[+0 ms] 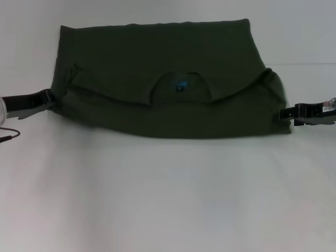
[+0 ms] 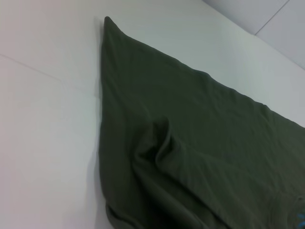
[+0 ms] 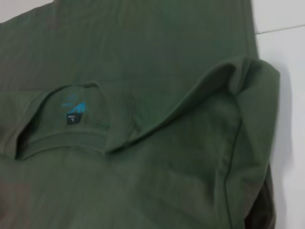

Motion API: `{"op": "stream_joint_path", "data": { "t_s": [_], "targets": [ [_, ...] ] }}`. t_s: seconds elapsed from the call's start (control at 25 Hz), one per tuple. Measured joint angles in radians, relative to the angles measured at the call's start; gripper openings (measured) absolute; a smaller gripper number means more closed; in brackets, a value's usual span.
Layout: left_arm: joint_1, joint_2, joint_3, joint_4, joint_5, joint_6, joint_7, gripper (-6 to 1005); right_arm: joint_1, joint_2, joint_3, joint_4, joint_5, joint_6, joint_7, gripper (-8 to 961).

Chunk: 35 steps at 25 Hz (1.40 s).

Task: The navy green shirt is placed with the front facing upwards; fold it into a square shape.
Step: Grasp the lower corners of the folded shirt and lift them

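End effectors (image 1: 44, 100) (image 1: 286, 113) flanking folded shirt (image 1: 168, 63)

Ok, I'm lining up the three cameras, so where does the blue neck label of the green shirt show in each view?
Head view: the blue neck label sits mid-shirt, inside the collar opening.
Left wrist view: only a blue sliver at the picture's lower right edge, probably the label.
Right wrist view: label at the left, inside the collar.
Shared landmark: the navy green shirt, whose folded-over top edge shows in all three.
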Motion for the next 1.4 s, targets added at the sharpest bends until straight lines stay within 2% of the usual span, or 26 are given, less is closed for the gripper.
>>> {"op": "stream_joint_path", "data": {
  "t_s": [0.32, 0.68, 0.84, 1.0, 1.12, 1.24, 1.4],
  "targets": [
    [-0.001, -0.004, 0.000, -0.003, 0.001, -0.004, 0.002, 16, 0.003, 0.041, -0.027, 0.005, -0.004, 0.080, -0.013, 627],
    [-0.001, -0.005, 0.000, -0.003, 0.001, -0.001, 0.002, 18, 0.001, 0.043, -0.037, 0.011, -0.001, 0.092, -0.009, 604],
    [-0.001, -0.005, 0.000, -0.003, 0.003, 0.002, 0.002, 19, -0.005, 0.041, -0.030, 0.009, 0.001, 0.089, -0.008, 429],
    [-0.001, -0.004, 0.012, 0.011, 0.003, 0.027, 0.007, 20, -0.011, 0.031, -0.028, -0.004, 0.028, 0.061, -0.007, 248],
    [0.002, 0.007, 0.018, 0.041, 0.012, 0.102, 0.018, 21, -0.026, 0.013, -0.026, -0.046, 0.081, -0.014, -0.010, 107],
    [0.005, 0.021, 0.017, 0.076, 0.039, 0.196, 0.019, 22, -0.051, -0.005, -0.016, -0.105, 0.133, -0.108, -0.011, 45],
    [0.008, 0.035, 0.008, 0.122, 0.097, 0.343, 0.020, 23, -0.080, -0.031, 0.002, -0.156, 0.161, -0.241, -0.008, 48]
  ]
}}
